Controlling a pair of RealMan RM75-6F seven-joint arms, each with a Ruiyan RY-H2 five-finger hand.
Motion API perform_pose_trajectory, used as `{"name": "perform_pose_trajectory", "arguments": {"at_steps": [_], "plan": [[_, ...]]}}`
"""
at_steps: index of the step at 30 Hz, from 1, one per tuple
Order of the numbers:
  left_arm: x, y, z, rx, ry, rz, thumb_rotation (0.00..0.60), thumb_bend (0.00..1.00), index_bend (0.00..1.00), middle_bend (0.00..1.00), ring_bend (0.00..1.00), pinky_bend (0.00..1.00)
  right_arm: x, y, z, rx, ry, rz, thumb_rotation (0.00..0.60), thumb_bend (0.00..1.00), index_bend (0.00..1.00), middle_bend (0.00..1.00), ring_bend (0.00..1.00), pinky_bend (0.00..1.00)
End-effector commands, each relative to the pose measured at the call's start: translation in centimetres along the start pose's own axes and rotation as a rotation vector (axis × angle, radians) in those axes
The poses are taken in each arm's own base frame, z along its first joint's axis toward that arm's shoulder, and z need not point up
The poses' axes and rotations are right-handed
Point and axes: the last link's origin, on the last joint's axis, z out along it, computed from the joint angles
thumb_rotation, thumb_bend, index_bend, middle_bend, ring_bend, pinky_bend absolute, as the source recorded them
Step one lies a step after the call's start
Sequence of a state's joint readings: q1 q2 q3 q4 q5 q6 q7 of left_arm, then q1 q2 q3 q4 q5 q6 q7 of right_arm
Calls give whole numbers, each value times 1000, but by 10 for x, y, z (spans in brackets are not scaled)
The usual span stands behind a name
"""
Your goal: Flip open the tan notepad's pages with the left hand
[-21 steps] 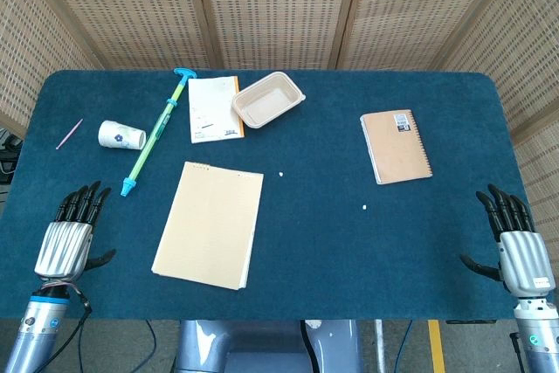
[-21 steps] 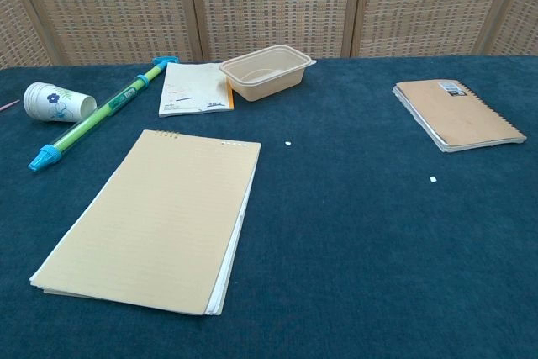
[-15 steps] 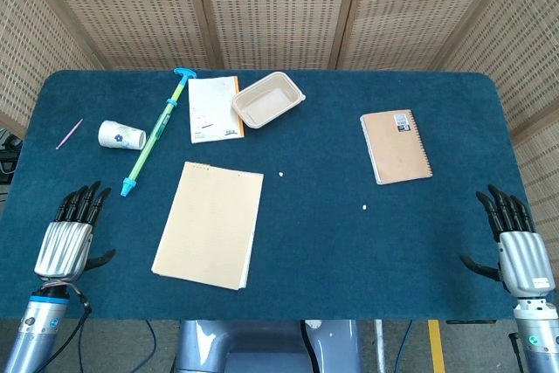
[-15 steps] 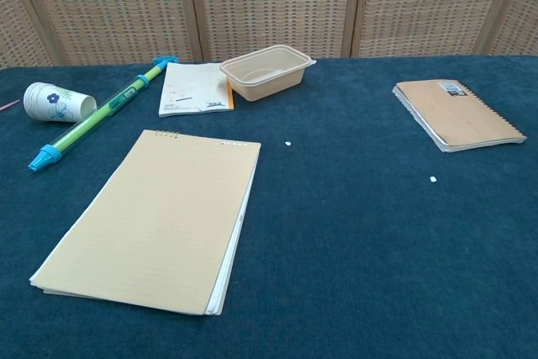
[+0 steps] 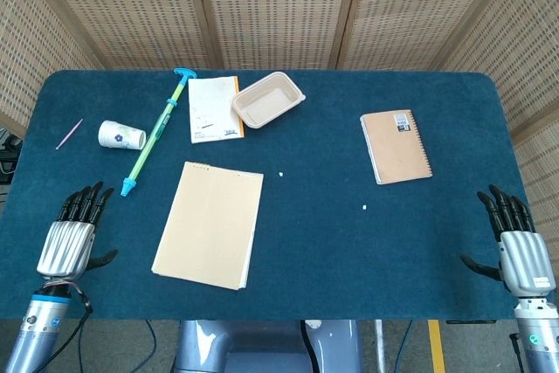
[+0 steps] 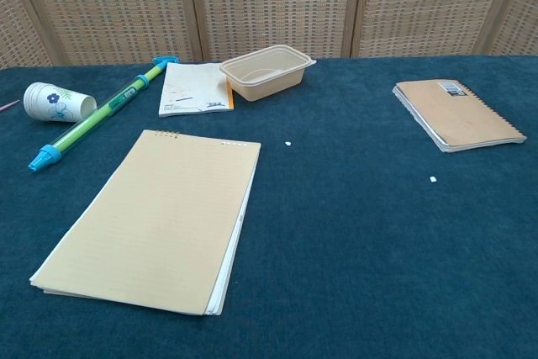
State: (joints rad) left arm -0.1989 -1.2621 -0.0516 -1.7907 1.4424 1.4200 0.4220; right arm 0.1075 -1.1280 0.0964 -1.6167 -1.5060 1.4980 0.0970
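The left hand (image 5: 68, 242), fingers apart and empty, has stayed still at the table's near-left corner, leaving the closed notepad (image 5: 210, 224) untouched.

Your left robot hand (image 5: 66, 242) sits low at your near left, fingers apart, holding nothing; your right robot hand (image 5: 519, 246) mirrors it.

No text is legible; the booklet's (image 6: 197, 89) print and the spiral notebook's (image 5: 396, 146) sticker are too small.
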Motion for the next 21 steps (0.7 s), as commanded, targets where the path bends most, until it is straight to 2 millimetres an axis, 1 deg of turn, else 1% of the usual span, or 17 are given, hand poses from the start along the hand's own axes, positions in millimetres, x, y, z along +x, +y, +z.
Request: {"name": "perform_pose_trajectory", "arguments": {"at_steps": [1,6,10,13,15,19,21], "plan": [[0,2,-1,-10,-4,-4,600,68,0,0,0,68,0,1,0,-3,-2,1,600,147,19,0,0,30],[-4,8,-3,-48,-28,-1,600,68,0,0,0,68,2,1,0,0,4,9,600,148,33,0,0,30],[-12,18,-4,-89,-57,11,600,82,0,0,0,68,2,1,-1,-2,6,13,600,147,34,0,0,31],[-19,26,-6,-128,-83,21,600,149,0,0,0,67,3,2,0,-5,7,15,600,147,34,0,0,31],[-24,33,-7,-156,-101,27,600,172,0,0,0,67,3,2,0,-5,7,17,600,147,34,0,0,31],[-35,45,-10,-211,-137,43,600,310,0,0,0,67,3,2,0,-2,9,20,600,147,34,0,0,31],[-42,53,-12,-249,-159,59,600,314,0,0,0,66,4,2,0,-1,12,24,600,147,33,0,0,31]]}}
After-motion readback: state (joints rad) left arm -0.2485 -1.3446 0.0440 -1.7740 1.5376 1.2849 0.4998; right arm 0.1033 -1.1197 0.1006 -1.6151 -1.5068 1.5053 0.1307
